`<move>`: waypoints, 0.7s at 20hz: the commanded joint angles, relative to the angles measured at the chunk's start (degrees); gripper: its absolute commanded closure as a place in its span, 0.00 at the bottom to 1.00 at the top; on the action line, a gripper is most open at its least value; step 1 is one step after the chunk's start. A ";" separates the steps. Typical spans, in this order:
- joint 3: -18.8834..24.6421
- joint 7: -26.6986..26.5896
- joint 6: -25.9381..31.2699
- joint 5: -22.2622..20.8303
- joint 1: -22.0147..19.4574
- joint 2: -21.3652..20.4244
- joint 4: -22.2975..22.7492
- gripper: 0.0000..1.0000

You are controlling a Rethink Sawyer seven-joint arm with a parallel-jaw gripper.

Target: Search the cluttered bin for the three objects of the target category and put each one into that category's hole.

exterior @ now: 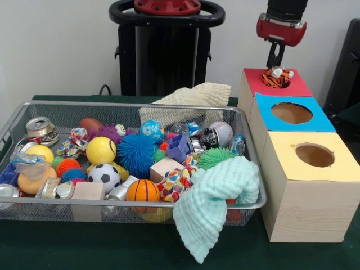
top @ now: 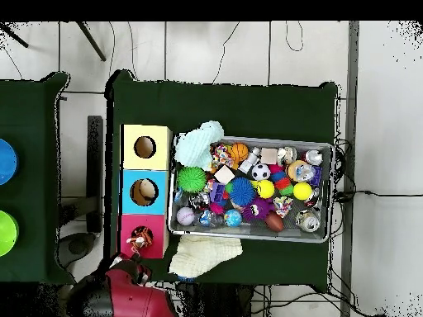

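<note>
Nearest you sits the cluttered bin (exterior: 247,203) with a mint cloth (exterior: 216,207) draped over its rim, and beyond the yellow and blue boxes your gripper (exterior: 274,64) hangs closed just above the orange black-striped toy (exterior: 277,78), which rests in the hole (exterior: 277,81) of the red-topped box.

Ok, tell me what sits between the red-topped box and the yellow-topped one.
The blue-topped box, touching both the red-topped box and the yellow-topped box; both views show it.

A robotics lab: a red and black arm (exterior: 281,25) on a pedestal (exterior: 166,48) stands behind a green-clothed desk (top: 273,103), at the frame's top. Cables (top: 227,49) trail over a pale tiled floor (top: 384,99) along the overhead frame's upper edge.
</note>
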 commanded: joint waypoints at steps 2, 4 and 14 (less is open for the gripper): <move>-5.78 11.83 9.44 2.24 2.02 2.82 -8.49 1.00; -6.08 11.79 10.36 2.19 2.07 2.81 -9.29 1.00; -8.54 10.50 13.22 0.59 1.64 2.04 -12.63 1.00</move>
